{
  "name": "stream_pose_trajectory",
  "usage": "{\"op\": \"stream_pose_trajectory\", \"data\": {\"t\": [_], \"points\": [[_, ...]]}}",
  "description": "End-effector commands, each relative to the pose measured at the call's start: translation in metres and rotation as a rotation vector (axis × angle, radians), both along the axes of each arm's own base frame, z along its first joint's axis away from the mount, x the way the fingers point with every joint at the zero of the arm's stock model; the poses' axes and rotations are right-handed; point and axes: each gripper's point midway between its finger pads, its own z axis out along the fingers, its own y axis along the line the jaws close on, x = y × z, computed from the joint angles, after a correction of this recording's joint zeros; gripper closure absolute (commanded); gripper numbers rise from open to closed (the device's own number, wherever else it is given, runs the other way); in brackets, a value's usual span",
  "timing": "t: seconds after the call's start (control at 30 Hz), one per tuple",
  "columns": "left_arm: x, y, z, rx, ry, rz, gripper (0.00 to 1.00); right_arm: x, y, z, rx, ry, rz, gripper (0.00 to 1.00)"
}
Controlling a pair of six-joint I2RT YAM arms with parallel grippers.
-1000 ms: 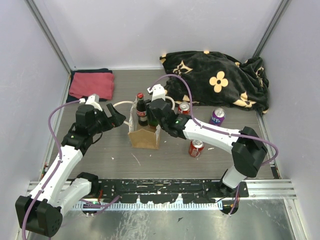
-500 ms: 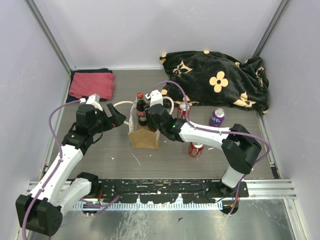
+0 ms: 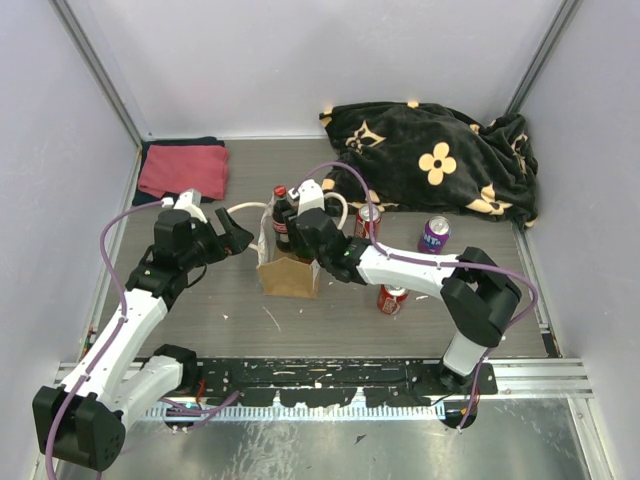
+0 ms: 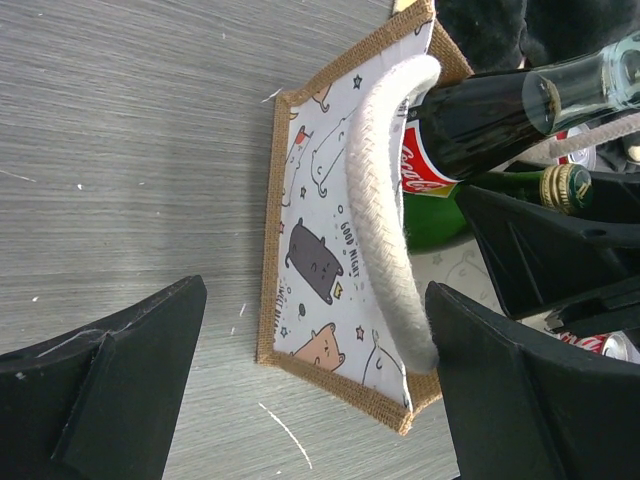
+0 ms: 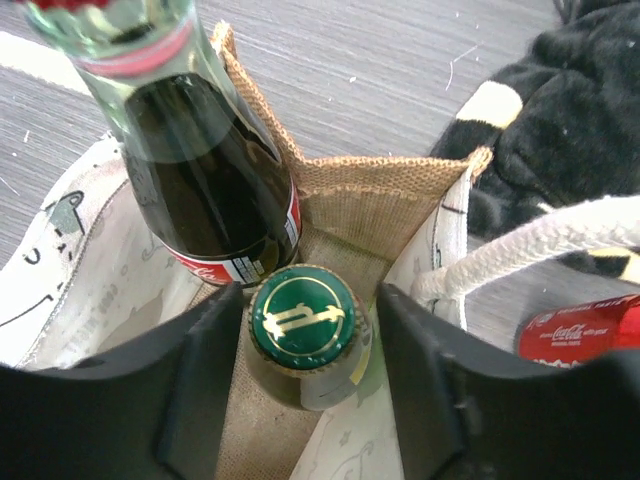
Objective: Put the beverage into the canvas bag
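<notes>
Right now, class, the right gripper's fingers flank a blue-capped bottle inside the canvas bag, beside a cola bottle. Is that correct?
Not quite. The bottle has a green cap, not a blue one, as the right wrist view shows. The rest is correct: the right gripper flanks it inside the canvas bag, beside the cola bottle.

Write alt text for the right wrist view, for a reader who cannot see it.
The right pincer flanks a green-capped bottle inside the open canvas bag, beside a cola bottle standing in it. A red can and a black blanket lie outside to the right.
</notes>
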Motion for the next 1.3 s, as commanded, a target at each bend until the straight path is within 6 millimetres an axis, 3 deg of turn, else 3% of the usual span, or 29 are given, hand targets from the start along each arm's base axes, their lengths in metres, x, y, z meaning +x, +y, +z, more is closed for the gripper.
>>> {"op": "stream_pose_trajectory", "data": {"t": [0.0, 0.17, 0.33, 0.47, 0.57, 0.67, 0.77, 1.0, 1.1, 1.27], "points": [[0.0, -0.002, -0.002, -0.011, -0.011, -0.011, 0.02, 0.003, 0.006, 0.075, 0.131, -0.151, -0.005, 0.32], [-0.001, -0.002, -0.003, -0.013, -0.009, -0.013, 0.02, -0.003, 0.0, 0.114, 0.168, -0.201, -0.008, 0.21], [-0.002, -0.003, -0.002, -0.019, -0.01, -0.012, 0.02, -0.004, -0.014, 0.155, 0.197, -0.25, -0.054, 0.19], [-0.003, -0.002, 0.0, -0.015, -0.018, -0.014, 0.02, 0.006, -0.052, 0.205, 0.186, -0.297, -0.165, 0.18], [-0.004, -0.002, 0.001, -0.013, -0.022, -0.018, 0.02, 0.026, -0.093, 0.234, 0.22, -0.273, -0.243, 0.17], [-0.005, -0.002, 0.001, -0.013, -0.022, -0.018, 0.02, 0.053, -0.145, 0.221, 0.163, -0.16, -0.345, 0.17], [-0.004, -0.002, 0.001, -0.017, -0.02, -0.018, 0.02, 0.067, -0.167, 0.182, 0.09, 0.016, -0.363, 0.18], [-0.005, -0.003, 0.0, -0.028, -0.017, -0.014, 0.02, 0.065, -0.157, 0.083, 0.029, 0.349, -0.298, 0.18], [-0.006, -0.003, 0.002, -0.027, -0.025, -0.016, 0.02, 0.06, -0.146, 0.054, 0.035, 0.437, -0.257, 0.18], [-0.009, -0.002, -0.001, -0.019, -0.021, -0.021, 0.02, 0.054, -0.147, 0.015, -0.003, 0.519, -0.269, 0.17]]}}
